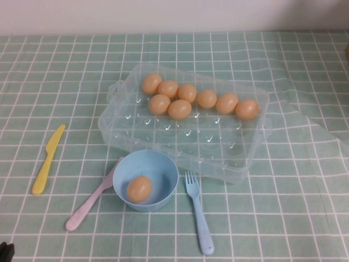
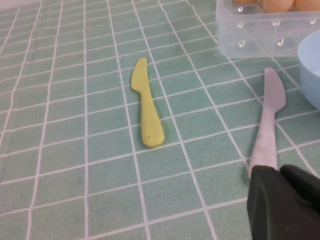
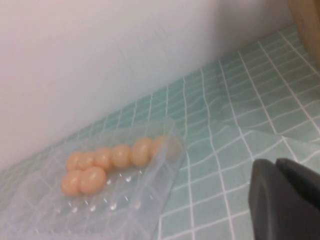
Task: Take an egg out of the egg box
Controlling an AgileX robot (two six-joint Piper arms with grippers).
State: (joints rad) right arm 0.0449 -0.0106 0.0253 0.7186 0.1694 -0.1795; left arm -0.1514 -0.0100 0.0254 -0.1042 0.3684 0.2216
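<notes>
The clear egg box (image 1: 218, 147) stands mid-table with several tan eggs (image 1: 180, 109) in its far rows. One more egg (image 1: 139, 188) lies in the light-blue bowl (image 1: 163, 164) just in front of the box. My left gripper (image 2: 280, 172) is shut on nothing, low over the cloth by the pink knife's handle; only its dark tip shows at the near left corner of the high view. My right gripper (image 3: 277, 165) is shut and empty, outside the high view and well clear of the egg box (image 3: 125, 200) and its eggs (image 3: 112, 157).
A yellow knife (image 1: 48, 159) lies left of the box. A pink knife (image 1: 90, 202) lies against the bowl's left side and a blue fork (image 1: 199, 213) to its right. A clear plastic sheet (image 1: 305, 109) is spread right of the box. A white wall borders the far edge.
</notes>
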